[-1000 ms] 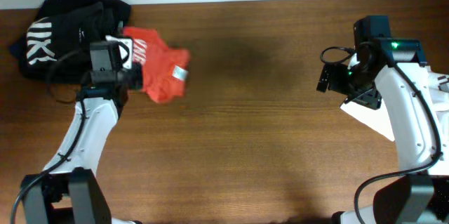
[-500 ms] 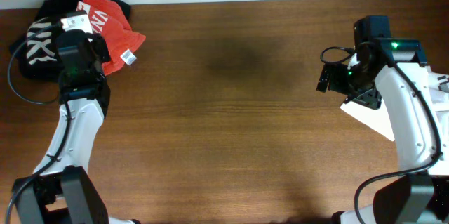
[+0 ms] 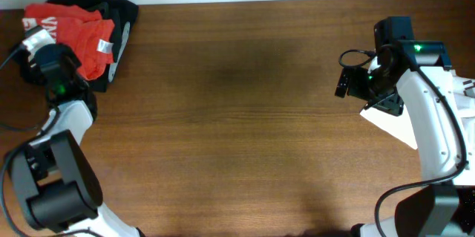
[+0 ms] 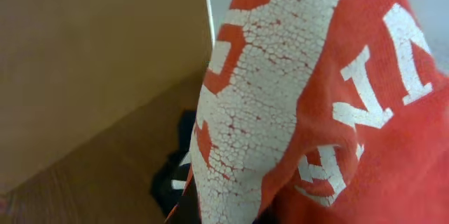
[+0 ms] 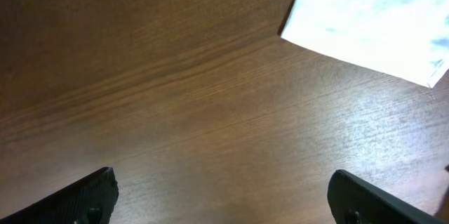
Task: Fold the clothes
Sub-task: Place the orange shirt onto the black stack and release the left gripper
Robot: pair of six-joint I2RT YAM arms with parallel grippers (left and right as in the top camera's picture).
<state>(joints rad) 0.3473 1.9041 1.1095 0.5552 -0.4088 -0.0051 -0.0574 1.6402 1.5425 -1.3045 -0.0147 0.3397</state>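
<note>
tbh the red-orange T-shirt (image 3: pixel 74 33) is bunched on the black T-shirts (image 3: pixel 113 13) at upper left, the left hand (image 3: pixel 43 47) is clamped on its cloth, the right hand (image 5: pixel 228 197) is spread wide and empty, so it's probably best dragged onto bare desk (image 3: pixel 245 118) and flattened before any fold is tried.

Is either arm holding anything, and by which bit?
The left gripper seems to hold the red-orange printed T-shirt by a bunched fold near its white lettering. The right gripper is open and empty.
</note>
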